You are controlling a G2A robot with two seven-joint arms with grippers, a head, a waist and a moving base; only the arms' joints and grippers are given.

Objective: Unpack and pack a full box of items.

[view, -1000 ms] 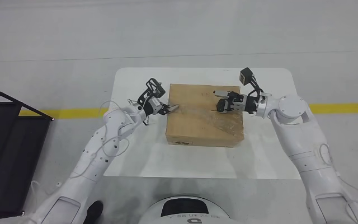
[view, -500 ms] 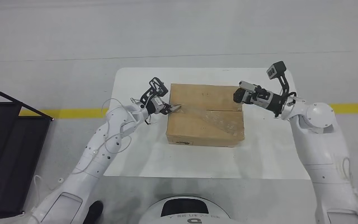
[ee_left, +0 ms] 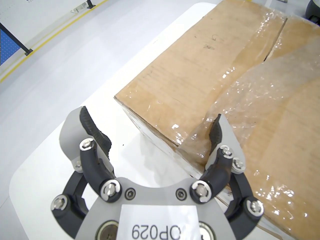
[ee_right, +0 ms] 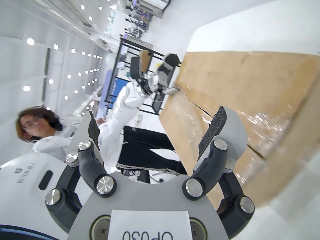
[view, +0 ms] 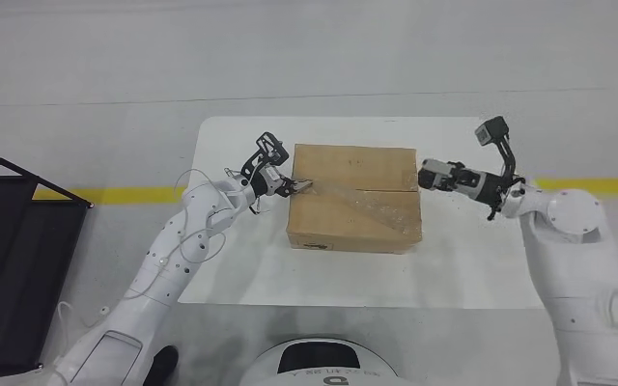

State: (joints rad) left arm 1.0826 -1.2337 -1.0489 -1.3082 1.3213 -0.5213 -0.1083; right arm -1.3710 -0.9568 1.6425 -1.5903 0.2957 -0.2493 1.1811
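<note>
Cardboard box (view: 354, 196) sat mid-table (view: 241, 280), flaps shut, clear tape (ee_left: 270, 93) part-lifted. Left gripper (ee_left: 152, 118) was spread at the box end nearest the table's left edge, with loose tape against one finger. Right gripper (view: 425, 178) was spread and empty at the opposite end. Judgement: pinch the flap fully, peel low along the seam, brace the box.

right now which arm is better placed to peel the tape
left, probably: left gripper open at the box end, one finger at the lifted tape; right gripper open, off the far end
</note>
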